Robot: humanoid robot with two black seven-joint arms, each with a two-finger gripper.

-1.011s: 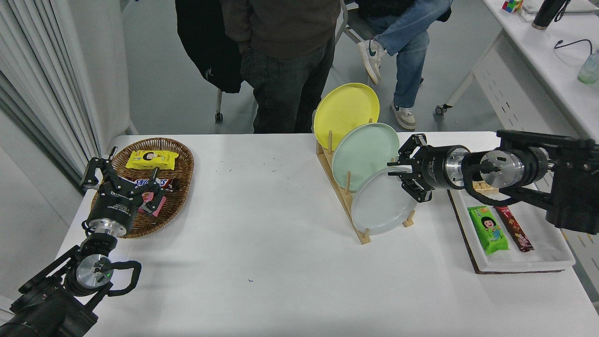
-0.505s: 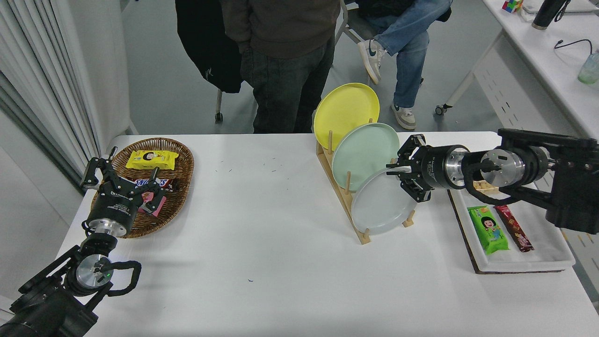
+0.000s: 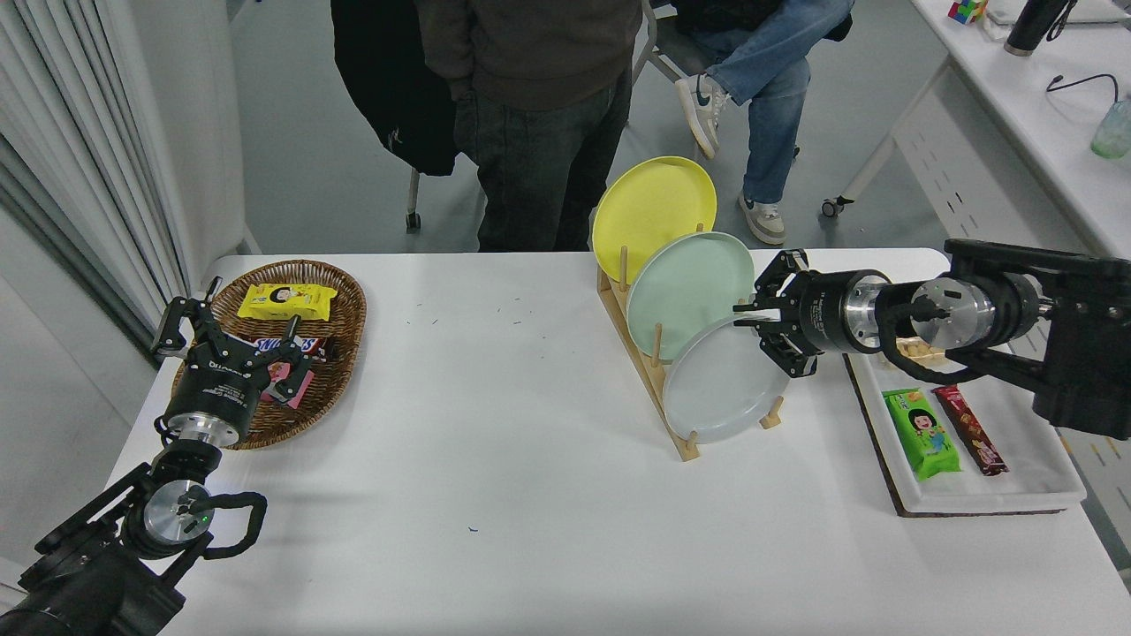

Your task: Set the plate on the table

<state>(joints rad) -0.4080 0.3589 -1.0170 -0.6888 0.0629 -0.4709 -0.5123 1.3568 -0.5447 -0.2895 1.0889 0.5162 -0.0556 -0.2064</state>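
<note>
The light-grey plate (image 3: 720, 389) leans in the front slot of a wooden rack (image 3: 658, 389) on the white table (image 3: 495, 424). A mint-green plate (image 3: 685, 287) and a yellow plate (image 3: 649, 212) stand behind it. My right gripper (image 3: 747, 317) reaches in from the right at the grey plate's upper right rim. Its fingertips are pinched close together on that rim. The plate still rests in the rack. My left gripper (image 3: 234, 331) is parked open at the lower left, over a basket.
A wicker basket (image 3: 340, 305) of snacks sits at the far left. A white tray (image 3: 1016, 477) with snack packets lies at the right, under my right arm. Two people are at the table's far side. A white desk (image 3: 1043, 106) stands at the far right.
My right gripper has hardly moved, and its fingertips are still close together on the grey plate's rim. The plate has hardly moved. The left arm is still.
</note>
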